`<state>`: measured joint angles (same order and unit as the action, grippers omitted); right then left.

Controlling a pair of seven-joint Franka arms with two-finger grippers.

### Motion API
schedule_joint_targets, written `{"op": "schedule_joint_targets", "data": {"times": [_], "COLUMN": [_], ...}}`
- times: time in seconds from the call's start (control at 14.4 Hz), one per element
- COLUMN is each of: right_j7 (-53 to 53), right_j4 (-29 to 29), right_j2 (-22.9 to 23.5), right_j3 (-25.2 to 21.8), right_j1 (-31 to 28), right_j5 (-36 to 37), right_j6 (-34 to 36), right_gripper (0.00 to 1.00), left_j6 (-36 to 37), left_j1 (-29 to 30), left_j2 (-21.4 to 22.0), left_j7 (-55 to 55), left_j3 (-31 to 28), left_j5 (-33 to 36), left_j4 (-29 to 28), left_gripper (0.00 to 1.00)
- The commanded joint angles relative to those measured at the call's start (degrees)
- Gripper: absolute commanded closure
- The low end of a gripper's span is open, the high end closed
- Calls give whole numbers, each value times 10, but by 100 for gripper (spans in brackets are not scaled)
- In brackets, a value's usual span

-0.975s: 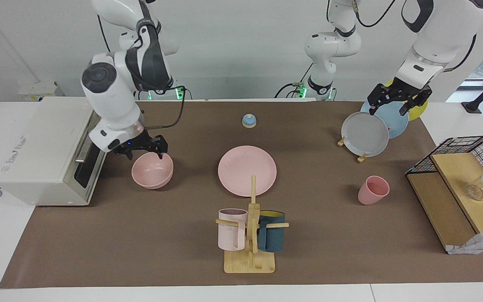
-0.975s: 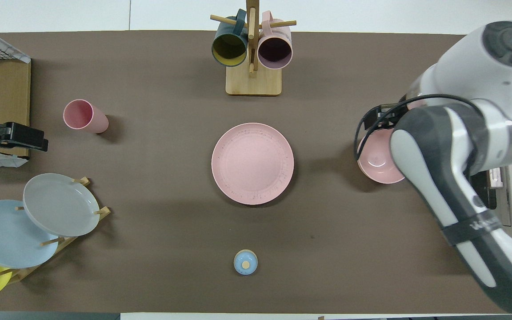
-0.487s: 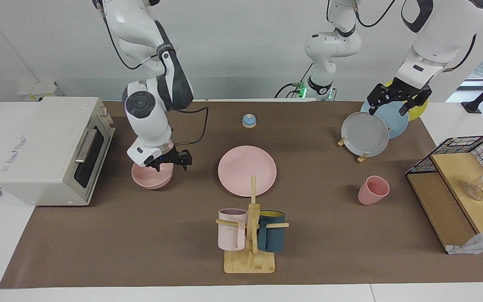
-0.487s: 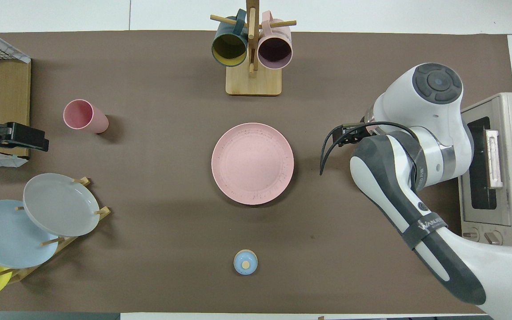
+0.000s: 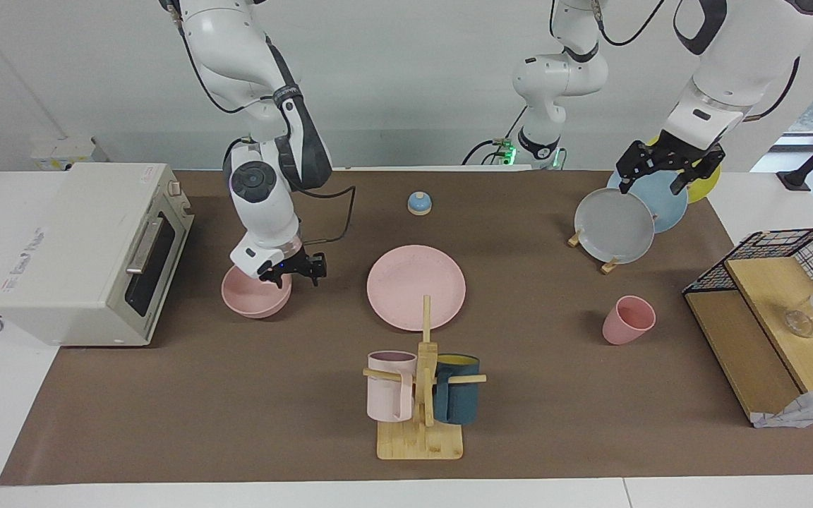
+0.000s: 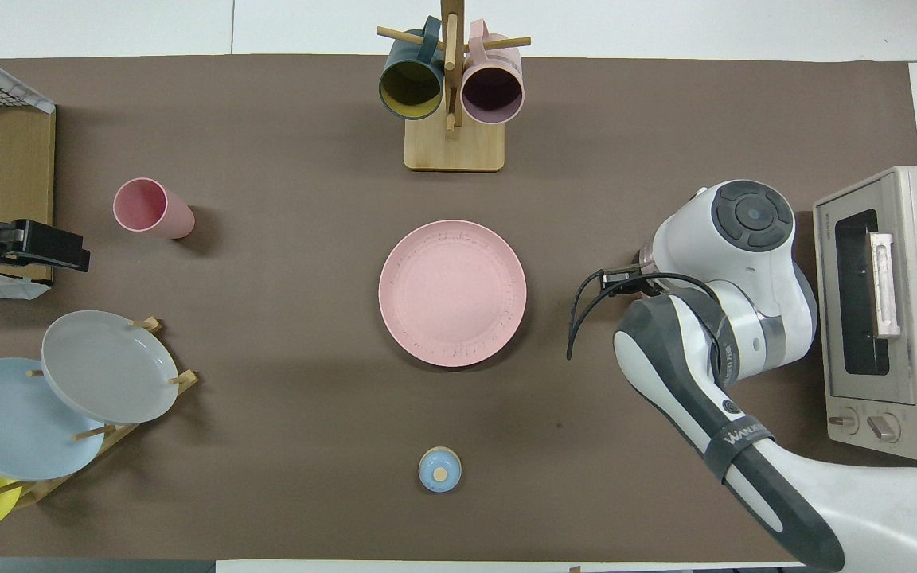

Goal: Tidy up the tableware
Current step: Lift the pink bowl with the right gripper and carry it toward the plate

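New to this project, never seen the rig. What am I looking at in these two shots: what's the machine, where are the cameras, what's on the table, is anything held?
Two white robot arms work at a table with a brown mat. One camera faces them from across the table; the other looks down from above their end.

The pink set is being tidied: a pink plate mid-table, a pink bowl in front of the toaster oven, a pink cup near the wire shelf.

The right gripper is down at the bowl's rim; whether it has gripped yet I cannot tell. The left gripper waits, open and empty, over the plate rack.

Also present: a mug tree and a small blue bell.
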<state>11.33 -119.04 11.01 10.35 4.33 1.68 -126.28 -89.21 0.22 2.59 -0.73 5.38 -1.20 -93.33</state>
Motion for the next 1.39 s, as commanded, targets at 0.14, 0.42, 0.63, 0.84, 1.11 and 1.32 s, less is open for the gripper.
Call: {"op": "schedule_joint_targets", "data": {"times": [0.14,0.42,0.63,0.84,1.11,1.32], "right_j7": [-23,-22,0,76,234,342], "right_j4": [-31,3,123,231,420,484], "right_j2": [-24,-19,11,50,178,242], "right_j3": [3,4,4,12,17,16], "right_j1": [-3,21,67,119,237,306], "right_j5": [46,57,47,39,46,62], "right_j6": [-14,26,132,196,273,252], "right_gripper": [100,100,100,100,100,100], "left_j6": [-6,-10,-10,-18,-33,-54], "left_j1": [-7,-8,-8,-6,-2,2], "left_j2": [7,5,5,3,0,-20], "left_j7": [7,7,7,7,7,8], "left_j3": [-6,-6,-6,-6,-6,-6], "left_j5": [11,10,10,10,9,3], "left_j4": [-6,-4,-3,-2,1,2], "left_gripper": [0,0,0,0,0,0]}}
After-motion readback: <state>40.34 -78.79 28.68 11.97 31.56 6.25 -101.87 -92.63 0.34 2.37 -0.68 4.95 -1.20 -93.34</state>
